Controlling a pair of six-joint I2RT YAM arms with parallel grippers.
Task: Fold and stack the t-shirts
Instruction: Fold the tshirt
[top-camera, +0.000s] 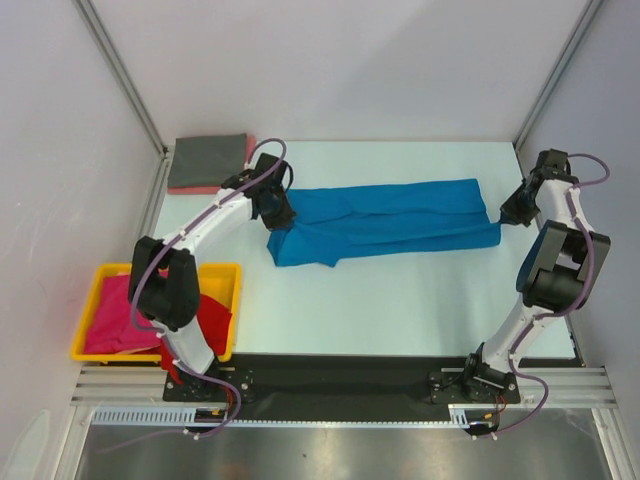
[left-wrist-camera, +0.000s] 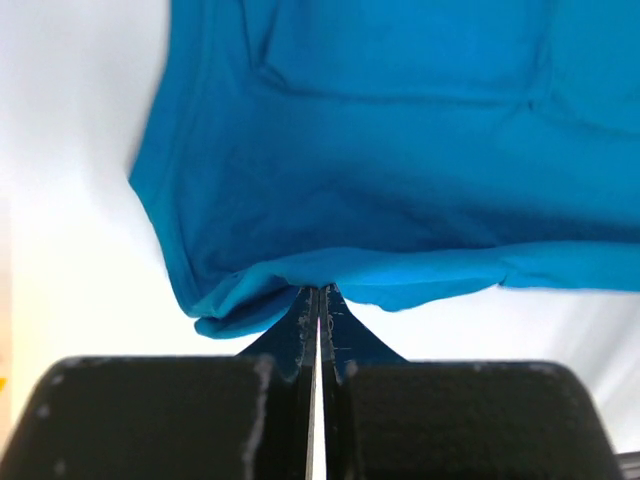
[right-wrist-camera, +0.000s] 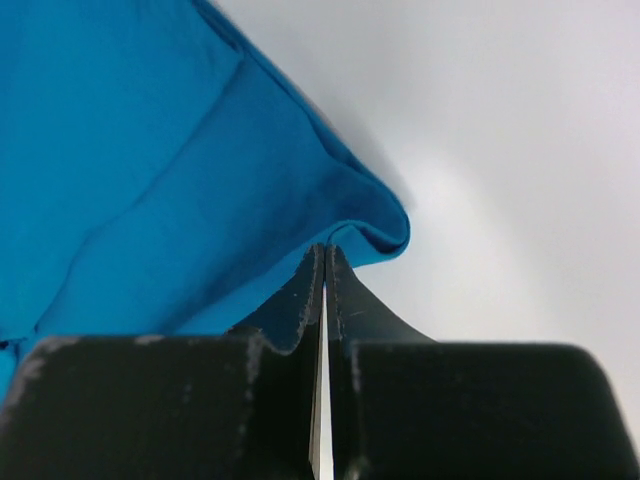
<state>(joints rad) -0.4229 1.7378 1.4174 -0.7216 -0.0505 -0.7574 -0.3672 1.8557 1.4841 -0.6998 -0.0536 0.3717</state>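
Note:
A bright blue t-shirt (top-camera: 385, 220) lies folded lengthwise into a long band across the middle of the table. My left gripper (top-camera: 275, 212) is shut on its left end, pinching the hem (left-wrist-camera: 320, 280) between its fingertips. At the other end my right gripper (top-camera: 508, 215) is shut on a folded corner (right-wrist-camera: 385, 230) of the same shirt. A dark grey t-shirt (top-camera: 207, 161) sits folded at the back left on top of a salmon pink one (top-camera: 249, 150). Magenta (top-camera: 110, 320) and red (top-camera: 212, 320) t-shirts lie crumpled in the bin.
A yellow plastic bin (top-camera: 225, 272) stands at the left front, beside the left arm's base. Metal frame posts rise at the back corners, and white walls close in both sides of the table (top-camera: 400, 300).

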